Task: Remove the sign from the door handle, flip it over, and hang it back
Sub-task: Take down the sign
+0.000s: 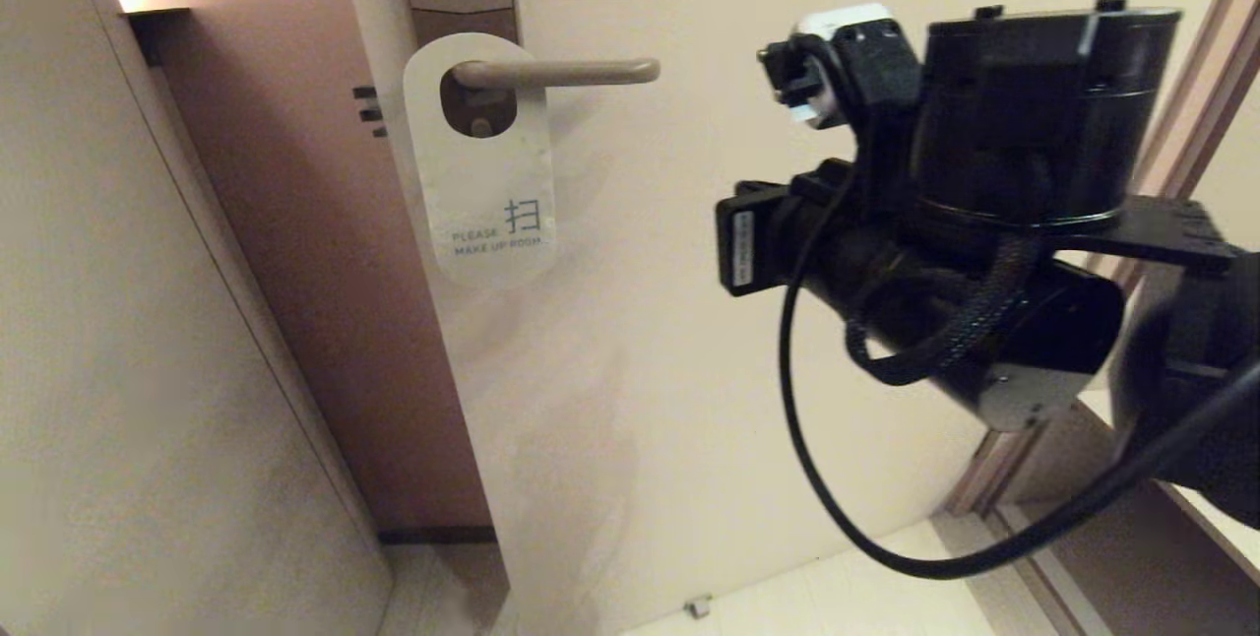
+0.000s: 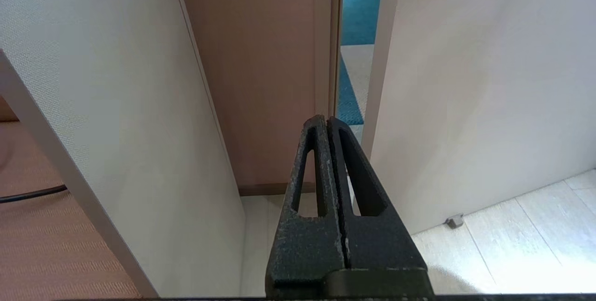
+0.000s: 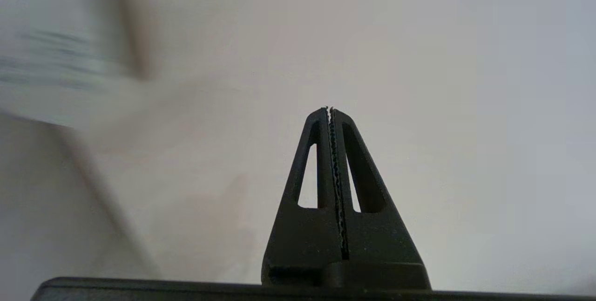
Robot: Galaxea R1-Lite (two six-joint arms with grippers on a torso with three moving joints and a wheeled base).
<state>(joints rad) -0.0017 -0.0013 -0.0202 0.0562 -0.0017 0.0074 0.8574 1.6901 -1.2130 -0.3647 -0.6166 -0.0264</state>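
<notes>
Fingers (image 3: 321,152) of the right gripper (image 3: 329,110) are pressed together on nothing, facing the pale door (image 1: 689,321), apart from the flat white rounded card sign (image 1: 482,183). It hangs by its oval hole on the straight brownish-grey metal lever handle (image 1: 571,73), "MAKE UP ROOM" outward. Left gripper (image 2: 326,121), fingers also together, sits parked low.

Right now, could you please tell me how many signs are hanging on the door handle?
1. A single white sign hangs from the door handle, close to its plate, with "PLEASE MAKE UP ROOM" facing out. No second sign shows behind it.
</notes>
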